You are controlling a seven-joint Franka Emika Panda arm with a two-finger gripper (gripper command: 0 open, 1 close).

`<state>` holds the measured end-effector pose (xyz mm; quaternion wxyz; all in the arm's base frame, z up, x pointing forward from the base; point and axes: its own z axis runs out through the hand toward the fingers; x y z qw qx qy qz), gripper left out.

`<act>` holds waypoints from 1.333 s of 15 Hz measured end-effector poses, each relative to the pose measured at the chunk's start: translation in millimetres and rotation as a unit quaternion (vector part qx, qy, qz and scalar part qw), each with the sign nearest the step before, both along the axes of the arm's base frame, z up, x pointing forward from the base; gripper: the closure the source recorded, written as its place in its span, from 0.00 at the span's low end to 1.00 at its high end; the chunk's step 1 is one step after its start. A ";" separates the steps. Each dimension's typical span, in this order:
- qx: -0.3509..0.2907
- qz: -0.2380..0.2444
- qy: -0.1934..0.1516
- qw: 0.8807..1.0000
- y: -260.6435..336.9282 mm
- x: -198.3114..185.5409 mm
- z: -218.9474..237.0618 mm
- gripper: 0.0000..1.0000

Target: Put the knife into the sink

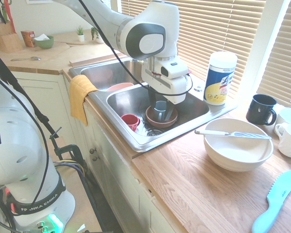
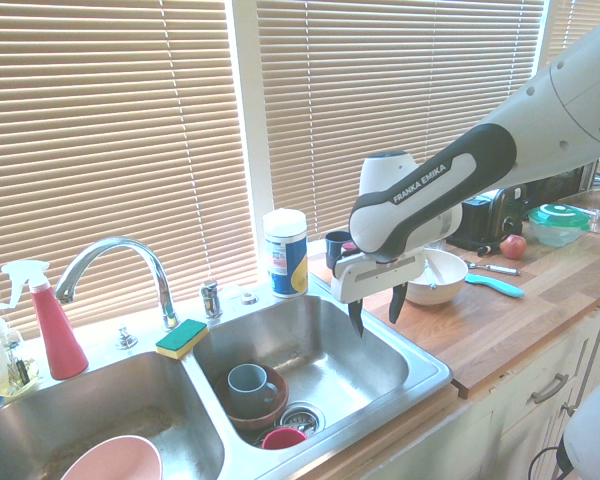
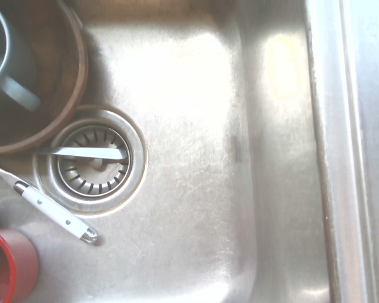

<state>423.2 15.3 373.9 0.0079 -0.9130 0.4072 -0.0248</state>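
The knife [image 1: 233, 133], white-handled with a thin silver blade, lies flat across the rim of the white bowl [image 1: 237, 153] on the wooden counter, right of the sink [image 1: 117, 130]. My gripper [image 2: 376, 312] hangs open and empty over the right basin of the sink [image 2: 420, 360], well away from the knife. The wrist view looks down at the basin floor [image 3: 196, 208] and the drain [image 3: 91, 161]. A slim white-handled utensil [image 3: 50, 208] lies beside the drain, and a flat metal strip [image 3: 82, 151] crosses it; I cannot tell what they are.
In the right basin sit a brown bowl [image 2: 265, 405] holding a grey mug [image 2: 248, 385], and a red cup [image 1: 131, 121]. A teal plastic knife [image 1: 276, 201], a dark mug [image 1: 261, 109], a wipes canister [image 1: 220, 77] and the tap [image 2: 120, 265] stand around the sink.
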 end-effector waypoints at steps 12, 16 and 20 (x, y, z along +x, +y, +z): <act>-0.035 -0.177 -0.043 0.983 -150.8 17.1 84.7 0.00; -0.034 -0.212 -0.040 0.976 -193.2 11.7 60.3 0.00; -0.032 -0.218 -0.043 0.974 -206.9 21.2 22.2 1.00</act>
